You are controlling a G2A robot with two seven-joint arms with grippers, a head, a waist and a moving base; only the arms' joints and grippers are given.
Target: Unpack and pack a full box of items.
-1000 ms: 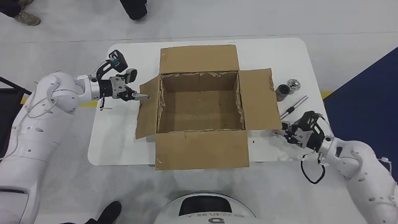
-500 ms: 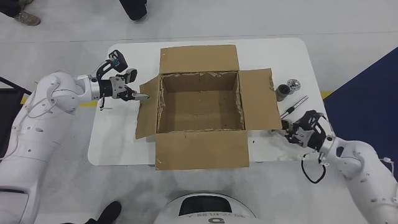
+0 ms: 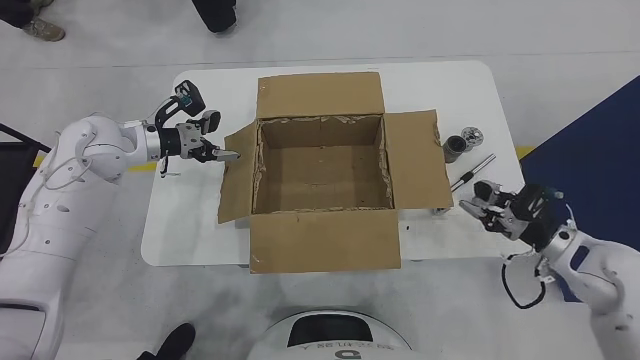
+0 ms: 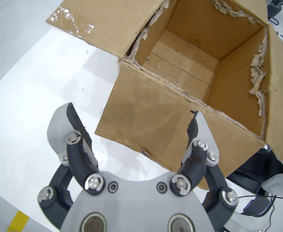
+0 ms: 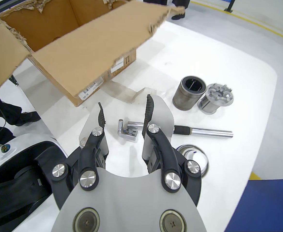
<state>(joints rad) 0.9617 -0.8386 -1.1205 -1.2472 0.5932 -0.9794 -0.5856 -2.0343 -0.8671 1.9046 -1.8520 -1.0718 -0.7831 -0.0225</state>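
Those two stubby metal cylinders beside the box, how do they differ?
The dark cylinder has a smooth, dull wall and an open black-lined bore; the pale cylinder is brighter, with a ribbed side and a top cut into notched segments. The dark one looks a little wider. Both are metal and stand on end, side by side on the table.

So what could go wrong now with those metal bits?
The right gripper is open above the small flat bracket; the grip might slip. The round rod and ring lie near the edge of the table and could roll if bumped. The box flap sticks out and could snag the arm.
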